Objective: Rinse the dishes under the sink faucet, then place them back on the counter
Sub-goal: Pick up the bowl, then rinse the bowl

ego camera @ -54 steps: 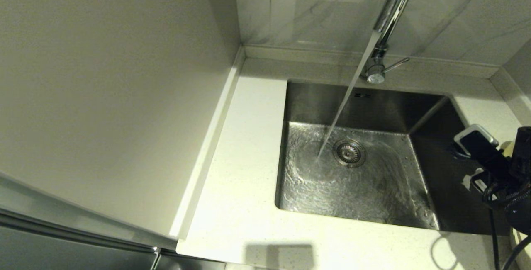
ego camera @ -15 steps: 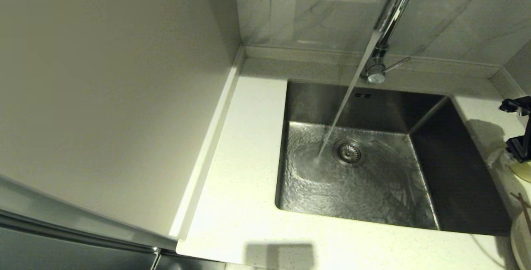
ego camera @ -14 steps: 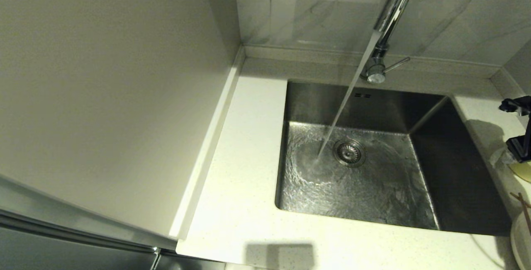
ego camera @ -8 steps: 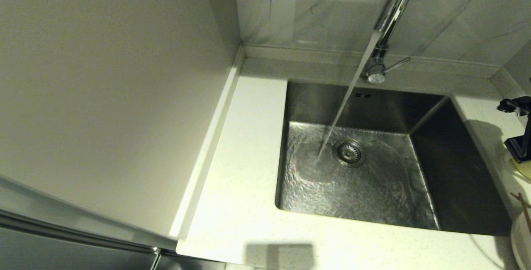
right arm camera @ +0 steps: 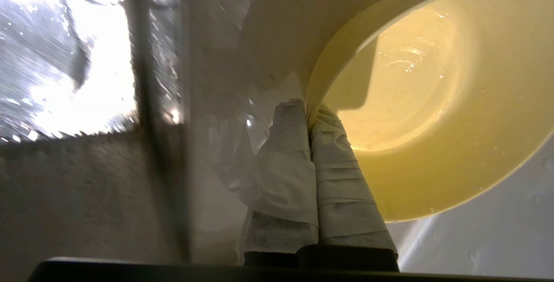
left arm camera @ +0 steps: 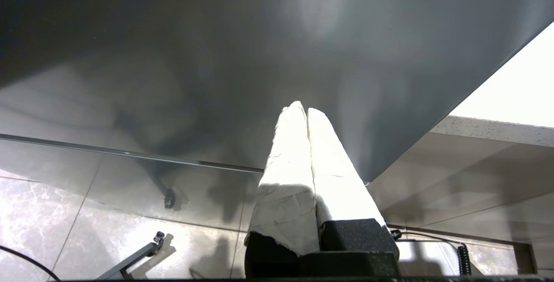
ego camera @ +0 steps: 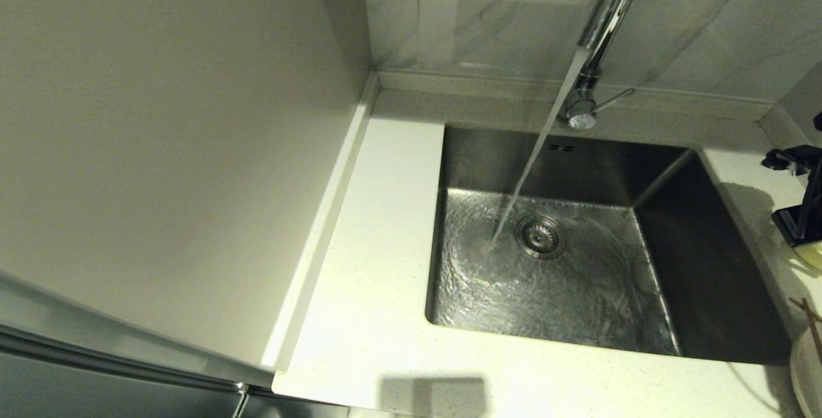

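The pale yellow bowl [right arm camera: 415, 100] is tilted, and my right gripper [right arm camera: 308, 109] is shut on its rim, one finger inside and one outside. In the head view the right gripper [ego camera: 798, 228] and a sliver of the bowl [ego camera: 812, 255] show at the far right, over the counter [ego camera: 379, 264] beside the sink [ego camera: 706, 277]. The cream-white plate [ego camera: 803, 370] with the wooden chopsticks [ego camera: 810, 323] across it shows at the lower right edge. Water runs from the chrome sink faucet [ego camera: 607, 17] into the basin. My left gripper [left arm camera: 303, 109] is shut and empty, hanging low in front of a dark cabinet.
The steel drain strainer [ego camera: 541, 236] sits near where the stream lands. A tall flat panel [ego camera: 180, 148] walls off the left side of the counter. Marble tiles [ego camera: 488, 13] back the faucet. A low raised rim [ego camera: 780, 126] runs along the back right corner.
My right gripper has shut on the bowl's rim and has shifted slightly toward the sink with it. The water keeps running.
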